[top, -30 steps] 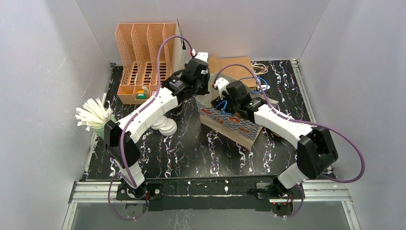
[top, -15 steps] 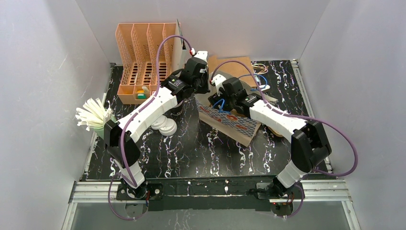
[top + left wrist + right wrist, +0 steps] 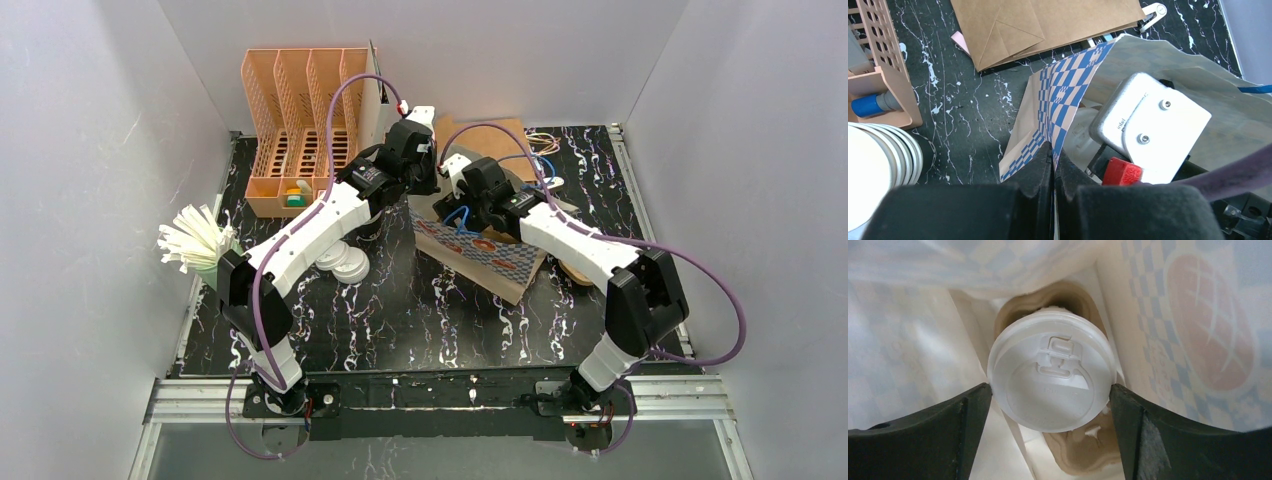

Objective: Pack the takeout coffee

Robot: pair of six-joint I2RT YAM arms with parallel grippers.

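A takeout coffee cup shows in the right wrist view as a round white lid (image 3: 1050, 370). It stands in a brown pulp tray (image 3: 1083, 450) at the bottom of a checkered paper bag (image 3: 485, 258). My right gripper (image 3: 1050, 387) reaches down inside the bag, and both fingertips touch the lid's rim, one on each side. My left gripper (image 3: 1054, 152) is shut on the bag's blue-checkered top edge (image 3: 1068, 85) and holds the mouth open. In the top view the right fingers are hidden inside the bag.
An orange file rack (image 3: 300, 120) stands at the back left. A green cup of white straws (image 3: 195, 245) sits at the left edge, with a stack of white lids (image 3: 342, 262) under the left arm. Flat brown bags (image 3: 490, 135) lie behind the checkered bag.
My right arm has shifted slightly toward the back left, and its elbow has moved slightly left. The left arm keeps its hold on the bag edge.
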